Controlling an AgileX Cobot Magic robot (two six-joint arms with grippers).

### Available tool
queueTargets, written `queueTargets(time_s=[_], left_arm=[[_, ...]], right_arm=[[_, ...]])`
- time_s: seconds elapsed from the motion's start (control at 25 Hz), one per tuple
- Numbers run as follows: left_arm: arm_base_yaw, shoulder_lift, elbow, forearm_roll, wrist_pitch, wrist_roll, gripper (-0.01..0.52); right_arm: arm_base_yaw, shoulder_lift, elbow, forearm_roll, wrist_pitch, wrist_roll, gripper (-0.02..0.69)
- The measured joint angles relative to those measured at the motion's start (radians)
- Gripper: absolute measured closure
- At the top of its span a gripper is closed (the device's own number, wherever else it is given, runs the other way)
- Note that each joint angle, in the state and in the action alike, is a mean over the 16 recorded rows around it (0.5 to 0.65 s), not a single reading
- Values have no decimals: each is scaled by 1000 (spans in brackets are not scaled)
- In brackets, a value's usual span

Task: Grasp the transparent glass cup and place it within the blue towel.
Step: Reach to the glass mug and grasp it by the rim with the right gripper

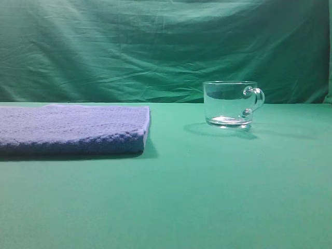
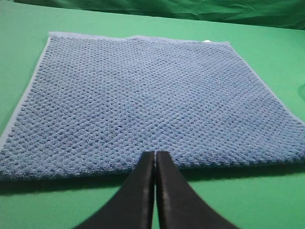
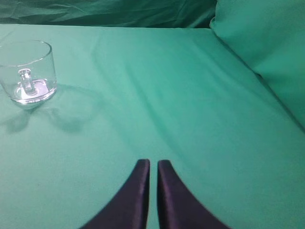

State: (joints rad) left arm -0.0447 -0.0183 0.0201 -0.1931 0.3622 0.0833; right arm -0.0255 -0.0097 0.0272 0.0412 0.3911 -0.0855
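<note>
transparent glass cup (image 3: 28,71): ahead-left of right gripper (image 3: 153,164) | hard, slippery, breakable | grab rim | both grippers pinched closed, empty

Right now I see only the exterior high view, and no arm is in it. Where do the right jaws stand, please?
Observer: In the right wrist view the right jaws are low over the cloth, well apart from the cup, which is up and to the left there.
Operator: Do they hold something?
Observer: No. They are almost together, with nothing between them.
Operator: And the left jaws?
Observer: In the left wrist view the left jaws are shut, with the tips pointing at the near edge of the towel.
</note>
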Motion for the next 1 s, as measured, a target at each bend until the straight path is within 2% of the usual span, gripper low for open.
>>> queueTargets(time_s=[1.0], left_arm=[[0,0,0,0,0,0,514]], right_arm=[[0,0,0,7,-11,3,617]])
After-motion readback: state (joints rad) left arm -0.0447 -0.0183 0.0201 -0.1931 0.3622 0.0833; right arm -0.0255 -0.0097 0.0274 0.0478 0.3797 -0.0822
